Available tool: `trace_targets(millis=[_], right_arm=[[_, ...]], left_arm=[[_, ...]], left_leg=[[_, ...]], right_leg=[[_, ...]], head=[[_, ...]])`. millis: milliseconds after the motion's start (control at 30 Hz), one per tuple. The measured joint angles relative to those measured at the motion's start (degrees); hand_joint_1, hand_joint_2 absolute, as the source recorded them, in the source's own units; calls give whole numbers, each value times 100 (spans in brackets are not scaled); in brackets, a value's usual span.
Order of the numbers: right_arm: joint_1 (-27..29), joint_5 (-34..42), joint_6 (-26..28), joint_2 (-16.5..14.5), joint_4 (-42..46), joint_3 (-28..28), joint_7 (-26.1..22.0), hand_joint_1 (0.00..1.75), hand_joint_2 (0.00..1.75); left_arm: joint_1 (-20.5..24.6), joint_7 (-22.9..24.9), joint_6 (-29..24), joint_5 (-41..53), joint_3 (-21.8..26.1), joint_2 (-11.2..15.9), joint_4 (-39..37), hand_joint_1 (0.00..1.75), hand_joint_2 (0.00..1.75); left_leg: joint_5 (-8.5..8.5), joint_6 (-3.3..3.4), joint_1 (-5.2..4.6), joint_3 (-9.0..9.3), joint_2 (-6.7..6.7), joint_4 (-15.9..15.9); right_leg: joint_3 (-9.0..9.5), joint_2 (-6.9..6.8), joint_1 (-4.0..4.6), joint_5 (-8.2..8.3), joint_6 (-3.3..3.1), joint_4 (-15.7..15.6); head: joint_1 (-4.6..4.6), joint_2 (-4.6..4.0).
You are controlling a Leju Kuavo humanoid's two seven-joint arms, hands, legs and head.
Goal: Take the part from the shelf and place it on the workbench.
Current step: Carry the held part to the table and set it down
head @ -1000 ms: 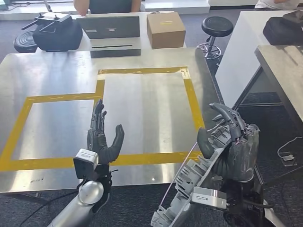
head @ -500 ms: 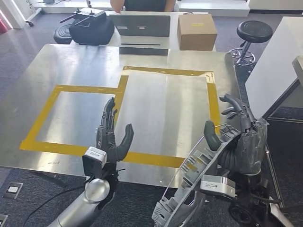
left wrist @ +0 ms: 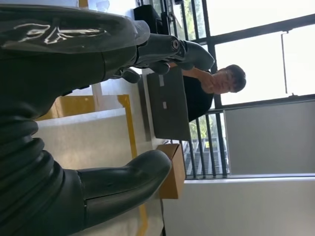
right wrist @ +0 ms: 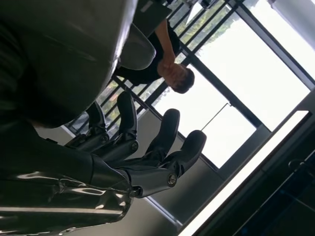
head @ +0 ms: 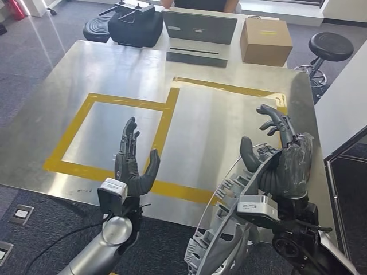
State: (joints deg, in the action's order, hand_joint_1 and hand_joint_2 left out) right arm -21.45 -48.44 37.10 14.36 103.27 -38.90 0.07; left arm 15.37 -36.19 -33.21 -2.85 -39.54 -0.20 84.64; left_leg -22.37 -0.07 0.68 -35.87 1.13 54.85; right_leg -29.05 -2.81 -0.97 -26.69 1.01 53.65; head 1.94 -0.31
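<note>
Swinging leftward over the last second, the head view now puts the steel workbench [head: 203, 143] squarely ahead, its yellow tape outline [head: 108, 172] shifted right in the frame; that is the camera turning, not the things. The right hand [head: 277, 160] holds the long grey ribbed part [head: 229, 220] with the thumb hooked over its upper edge, the other fingers spread and lifted off it. The part hangs over the near right edge of the bench, not yet resting on it. The left hand [head: 129, 163] hovers with fingers apart, holding nothing, above the near tape line. A person [left wrist: 208, 83] sits at the far side behind a laptop [head: 199, 26]. Judging from this, the carry is still under way.
</note>
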Motion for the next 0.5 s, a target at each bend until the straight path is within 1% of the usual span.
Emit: trace_targets(millis=[100, 233, 400, 500], right_arm=[[-420, 205, -163, -15, -311, -117, -87, 175, 175], [-1190, 720, -238, -136, -952, -338, -236, 175, 175], [-2142, 1057, -323, -417, -2022, -593, -469, 175, 175], [-2668, 1241, -375, -700, -2794, -732, -686, 175, 175]], left_arm=[[41, -55, 38, -68, -17, -29, -26, 0, 175], [127, -240, 159, -231, -57, -92, -113, 0, 175], [268, -373, 399, -335, -119, -228, -334, 0, 175], [324, -381, 471, -332, -122, -303, -429, 0, 175]], left_leg=[[-3, 4, -1, -11, -23, 0], [-6, 12, -7, -21, -57, 1], [-5, 38, -31, -33, -77, 5], [1, 47, -44, -48, -67, 8]], right_leg=[[5, 17, -1, 47, 19, -2], [-4, 21, -4, 83, 61, -10], [-8, 8, -12, 79, 69, -44], [-10, 1, -14, 58, 102, -65]], head=[[42, 1], [70, 0], [99, 0], [97, 0]])
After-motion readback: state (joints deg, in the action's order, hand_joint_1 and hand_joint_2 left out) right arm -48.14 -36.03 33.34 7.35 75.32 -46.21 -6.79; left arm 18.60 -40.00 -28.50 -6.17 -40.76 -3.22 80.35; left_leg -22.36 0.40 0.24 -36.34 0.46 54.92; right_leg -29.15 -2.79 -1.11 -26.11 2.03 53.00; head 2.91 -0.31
